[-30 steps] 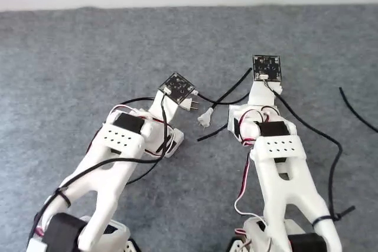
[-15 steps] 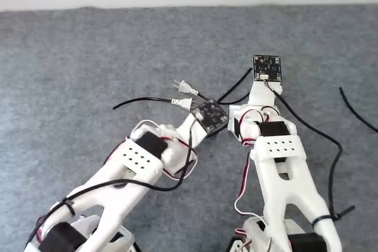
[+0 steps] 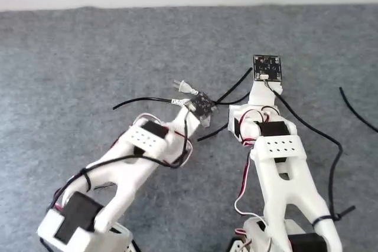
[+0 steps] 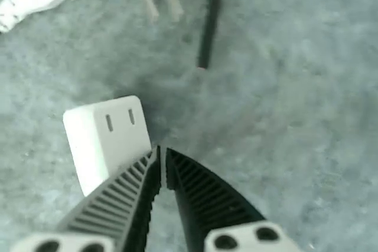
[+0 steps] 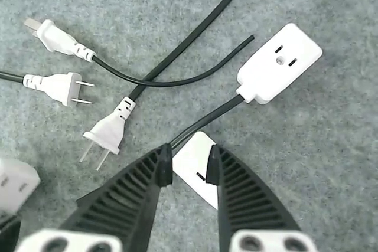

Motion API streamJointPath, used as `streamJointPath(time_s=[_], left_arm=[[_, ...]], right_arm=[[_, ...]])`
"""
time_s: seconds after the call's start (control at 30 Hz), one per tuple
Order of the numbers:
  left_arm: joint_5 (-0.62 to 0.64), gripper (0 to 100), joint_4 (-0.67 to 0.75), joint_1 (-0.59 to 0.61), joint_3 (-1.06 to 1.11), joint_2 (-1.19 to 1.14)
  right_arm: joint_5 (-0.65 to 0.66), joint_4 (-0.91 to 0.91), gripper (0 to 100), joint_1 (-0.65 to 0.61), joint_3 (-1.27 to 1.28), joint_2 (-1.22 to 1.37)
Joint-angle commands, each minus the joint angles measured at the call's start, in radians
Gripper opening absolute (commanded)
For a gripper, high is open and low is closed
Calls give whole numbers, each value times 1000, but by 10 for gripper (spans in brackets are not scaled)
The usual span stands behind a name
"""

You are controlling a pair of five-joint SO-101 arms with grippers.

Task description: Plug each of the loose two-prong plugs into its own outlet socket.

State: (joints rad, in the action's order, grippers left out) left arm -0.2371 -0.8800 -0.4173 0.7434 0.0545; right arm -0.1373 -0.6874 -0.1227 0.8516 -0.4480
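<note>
Grey carpet lies under everything. We see the left gripper pinched closed on nothing, with a white socket just beside it. The right gripper stands open astride a second socket. Loose plugs lie at ten o'clock off the tip of the left arm.

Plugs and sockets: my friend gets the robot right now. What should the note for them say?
Left gripper: shut, empty, beside a white socket block.
Right gripper: open, straddling a second socket block.
A third socket and three plugs lie loose on the carpet.
Done: nothing plugged in yet.
Left: every plug into its own socket.
</note>
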Motion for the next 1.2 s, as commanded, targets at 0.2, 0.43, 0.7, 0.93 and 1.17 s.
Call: streamJointPath(time_s=[0.2,0.43,0.7,0.93,1.17], left_arm=[[8,13,18,84,-87,-18],[8,13,15,89,-88,-17],[2,13,18,130,-104,-6],[6,14,32,213,-108,17],[6,15,43,207,-116,-37]], right_arm=[[17,13,111,2,-8,1],[38,13,111,-1,-6,1],[57,24,111,-7,11,-1],[57,24,111,-7,12,-1],[57,24,111,-7,12,-1]])
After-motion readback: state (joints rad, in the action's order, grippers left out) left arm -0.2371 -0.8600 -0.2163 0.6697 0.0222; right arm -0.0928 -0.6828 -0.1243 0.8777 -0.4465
